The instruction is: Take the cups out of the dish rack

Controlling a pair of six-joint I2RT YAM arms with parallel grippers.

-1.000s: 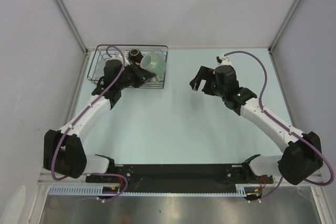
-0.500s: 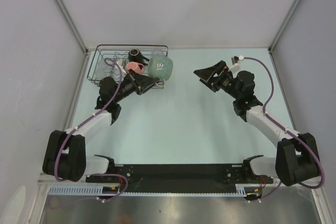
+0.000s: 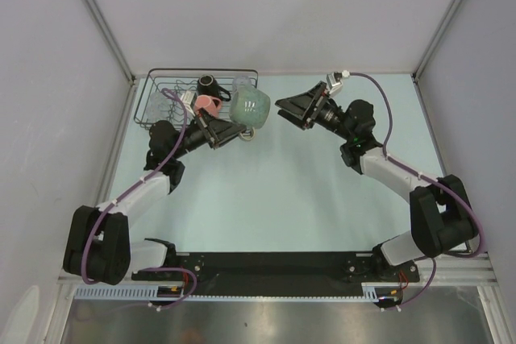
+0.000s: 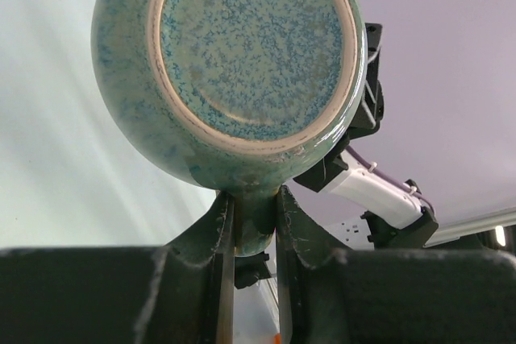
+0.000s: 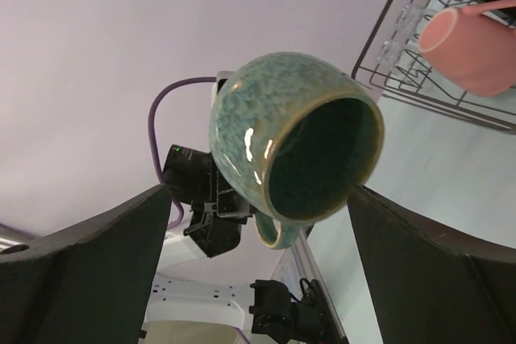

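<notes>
While pale teal, tabletop (image 3: 266,199) between grey walls (image 3: 282,6)

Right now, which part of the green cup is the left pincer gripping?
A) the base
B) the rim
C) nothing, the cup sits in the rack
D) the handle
D: the left wrist view shows the left pincer shut on the handle of the green cup, with the cup's base facing that camera.

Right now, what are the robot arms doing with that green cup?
The left gripper is shut on the handle of the green cup, holding it in the air by the dish rack. The right gripper, open, faces the cup's mouth without touching. The pink cup and black mug sit in the rack.
</notes>
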